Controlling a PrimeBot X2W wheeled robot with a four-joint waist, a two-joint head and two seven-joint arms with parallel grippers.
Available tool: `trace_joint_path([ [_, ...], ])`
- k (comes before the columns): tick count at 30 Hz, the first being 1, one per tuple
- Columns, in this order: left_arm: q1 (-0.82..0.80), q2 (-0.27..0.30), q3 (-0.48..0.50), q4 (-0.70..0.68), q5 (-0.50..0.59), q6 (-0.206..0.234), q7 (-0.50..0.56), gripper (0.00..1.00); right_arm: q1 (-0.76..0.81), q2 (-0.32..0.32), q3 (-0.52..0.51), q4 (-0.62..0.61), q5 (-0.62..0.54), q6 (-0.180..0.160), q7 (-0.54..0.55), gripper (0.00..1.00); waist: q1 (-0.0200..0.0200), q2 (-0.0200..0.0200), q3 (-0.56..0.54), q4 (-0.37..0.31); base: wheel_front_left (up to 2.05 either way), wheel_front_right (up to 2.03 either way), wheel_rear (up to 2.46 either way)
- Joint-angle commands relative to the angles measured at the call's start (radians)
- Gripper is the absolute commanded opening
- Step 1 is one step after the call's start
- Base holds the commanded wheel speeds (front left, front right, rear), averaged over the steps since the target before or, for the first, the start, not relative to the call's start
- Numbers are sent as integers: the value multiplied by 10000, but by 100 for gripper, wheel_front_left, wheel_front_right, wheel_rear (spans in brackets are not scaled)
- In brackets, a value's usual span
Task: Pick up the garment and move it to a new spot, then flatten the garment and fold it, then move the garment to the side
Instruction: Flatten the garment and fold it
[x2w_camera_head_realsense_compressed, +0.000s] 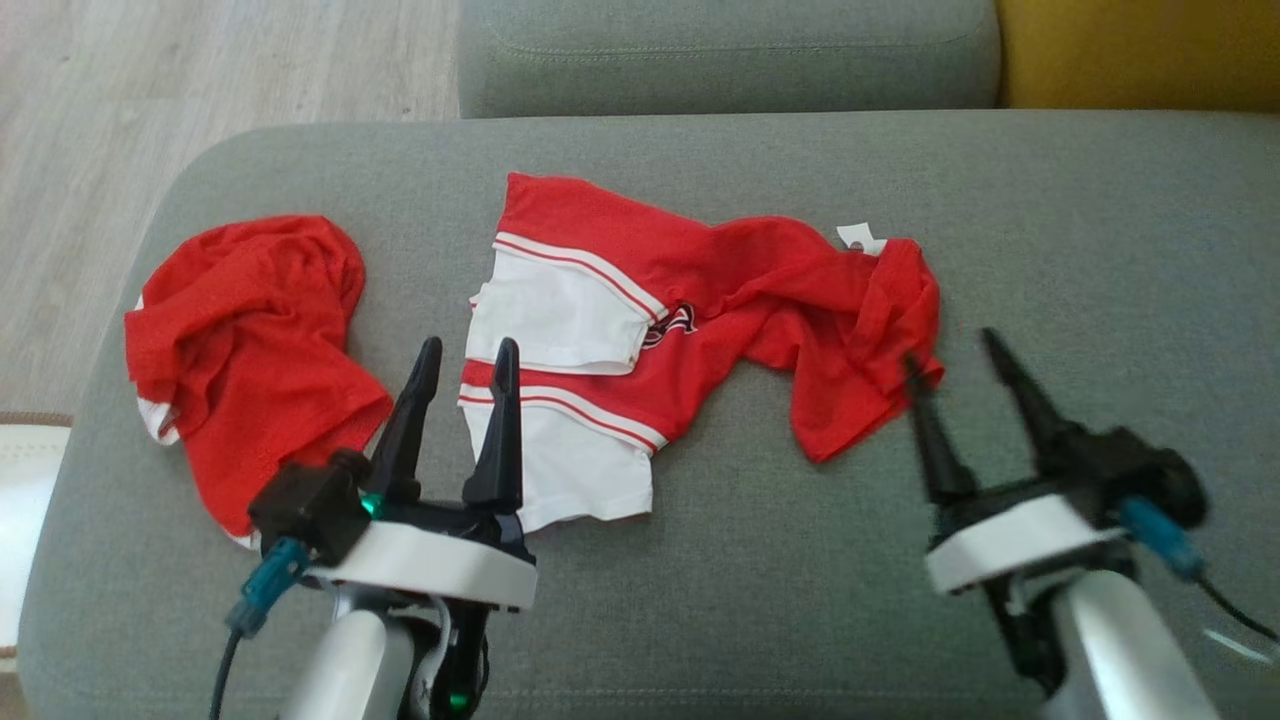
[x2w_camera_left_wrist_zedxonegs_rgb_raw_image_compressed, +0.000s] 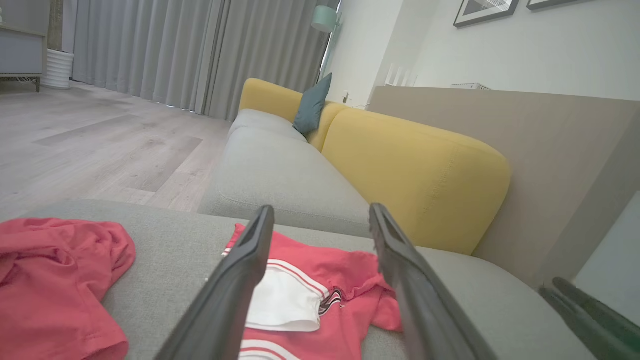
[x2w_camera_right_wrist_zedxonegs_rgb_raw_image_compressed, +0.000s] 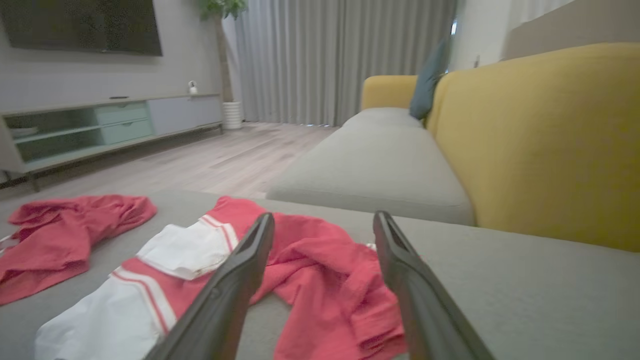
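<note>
- The red-and-white jersey (x2w_camera_head_realsense_compressed: 640, 330) is lying crumpled on the middle of the grey seat cushion (x2w_camera_head_realsense_compressed: 760, 580). Its white panels with red stripes are facing up at the left end, and its red body is trailing off to the right in a bunched fold.
- A small white label (x2w_camera_head_realsense_compressed: 860, 237) is sticking out at the jersey's far right edge.
- The left gripper (x2w_camera_head_realsense_compressed: 470, 348) is hovering at the near left of the jersey, its two dark fingers spread apart and pinching nothing. Their tips are pointing over the white panels.
- The right gripper (x2w_camera_head_realsense_compressed: 950, 350) is hanging just beside the jersey's right end, fingers spread wide with nothing between them — it is showing blurred in the head view.
- A second, crumpled red garment (x2w_camera_head_realsense_compressed: 250, 340) is resting on the left part of the cushion, apart from the jersey.
- A yellow backrest (x2w_camera_left_wrist_zedxonegs_rgb_raw_image_compressed: 415, 175) is standing to the right, with a teal pillow (x2w_camera_left_wrist_zedxonegs_rgb_raw_image_compressed: 311, 105) leaning against it farther off.
</note>
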Motion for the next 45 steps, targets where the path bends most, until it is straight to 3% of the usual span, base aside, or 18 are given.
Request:
trace_joint_path([
  [1, -255, 66, 269, -339, 79, -23, -59, 100, -82, 120, -145, -598, -71, -7, -153, 100, 0, 0, -23, -21, 0, 0, 0],
  [8, -230, 66, 75, -332, 41, -17, -59, 100, 582, 179, -1177, -1011, 516, -7, 20, 100, 0, 0, 116, 21, 0, 0, 0],
  [13, -458, 66, -99, -323, -3, -54, -59, 100, -47, 181, -1583, -645, 715, -7, 685, 100, 0, 0, 567, 306, 0, 0, 0],
  [24, -960, 66, -227, -186, -97, -137, -59, 100, -2470, 182, -2259, 1907, 1014, -7, 2840, 100, 0, 0, 1615, 1370, 0, 0, 0],
  [34, -1159, 66, -137, -176, -175, -183, -59, 100, -3729, 183, -3005, 3707, 386, -7, 3342, 100, 0, 0, 1973, 1858, 0, 0, 0],
  [35, -1168, 66, -132, -174, -182, -181, -59, 100, -3832, 183, -3060, 3845, 275, -7, 3333, 25, 0, 0, 1992, 1872, 0, 0, 0],
  [36, -1177, 66, -127, -175, -185, -176, -59, 100, -3943, 183, -3142, 3930, 109, -7, 3284, 0, 0, 0, 2012, 1879, 0, 0, 0],
  [45, -1133, 66, 10, -181, -261, -99, -59, 100, -4602, -119, -3471, 3444, -727, -7, 3628, 0, 0, 0, 1815, 1542, 0, 0, 0],
])
